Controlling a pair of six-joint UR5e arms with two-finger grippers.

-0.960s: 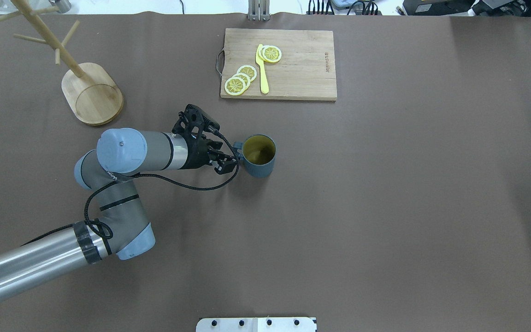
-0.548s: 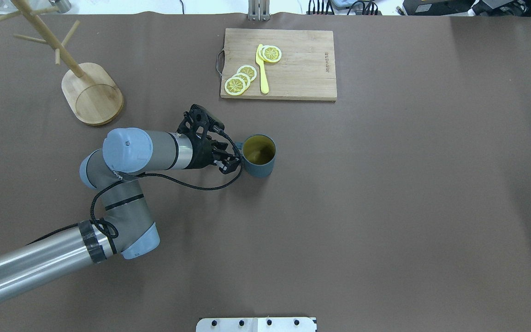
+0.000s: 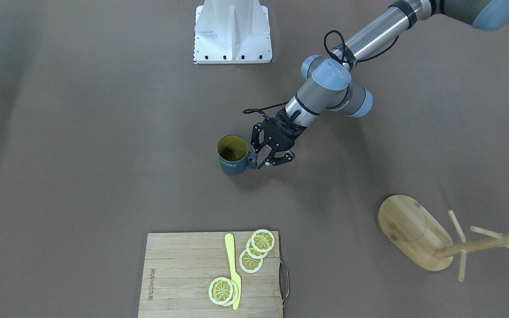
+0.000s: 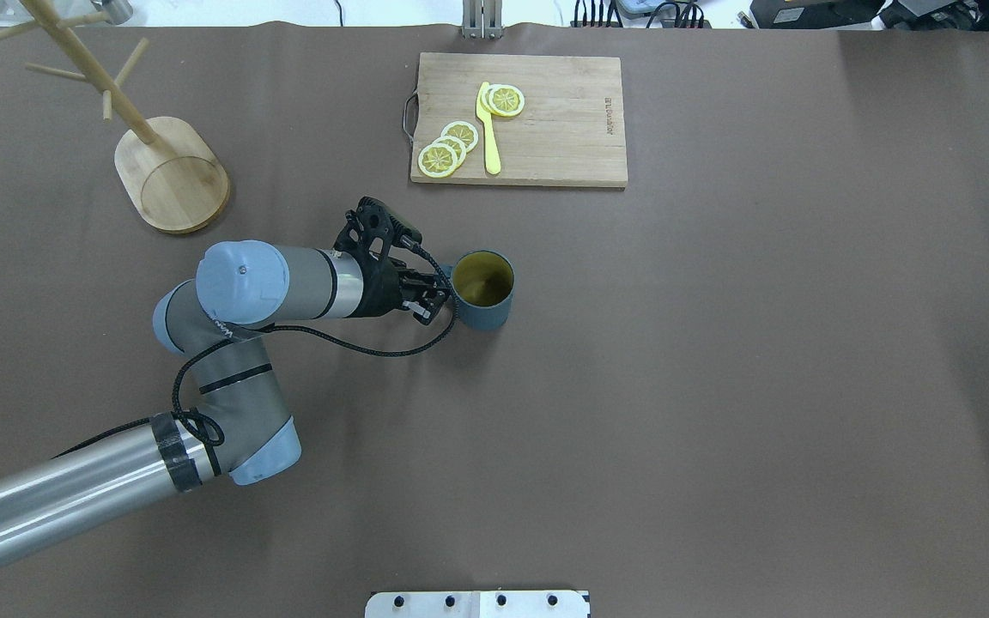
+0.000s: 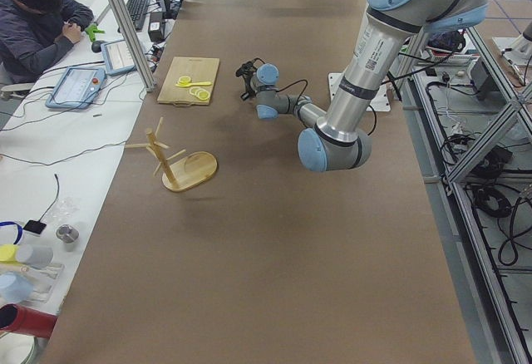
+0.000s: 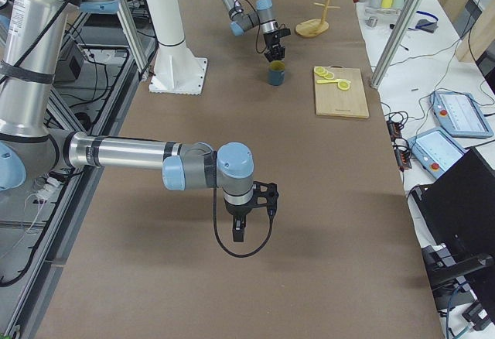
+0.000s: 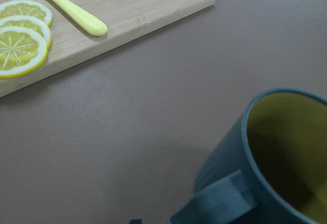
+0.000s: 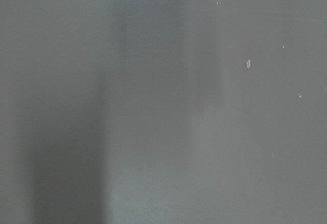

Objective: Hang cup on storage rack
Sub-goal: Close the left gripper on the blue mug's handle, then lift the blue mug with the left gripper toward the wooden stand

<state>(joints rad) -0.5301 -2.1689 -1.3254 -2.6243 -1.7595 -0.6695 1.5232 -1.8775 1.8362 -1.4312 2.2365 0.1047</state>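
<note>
Blue cup (image 4: pixel 482 292) handle partly behind left gripper (image 4: pixel 440 299)

Robotics lab: big brown-covered table (image 5: pixel 249 281); beside it operator (image 5: pixel 33 23) at desk, teach pendants (image 5: pixel 76 88), alu frame posts (image 5: pixel 126 27).

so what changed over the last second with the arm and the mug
The left gripper slid right in the overhead view, closing in on the cup, so its jaws now sit at the handle. They still look open, and nothing has been taken hold of. The cup, the storage rack and the cutting board stayed where they were.
</note>
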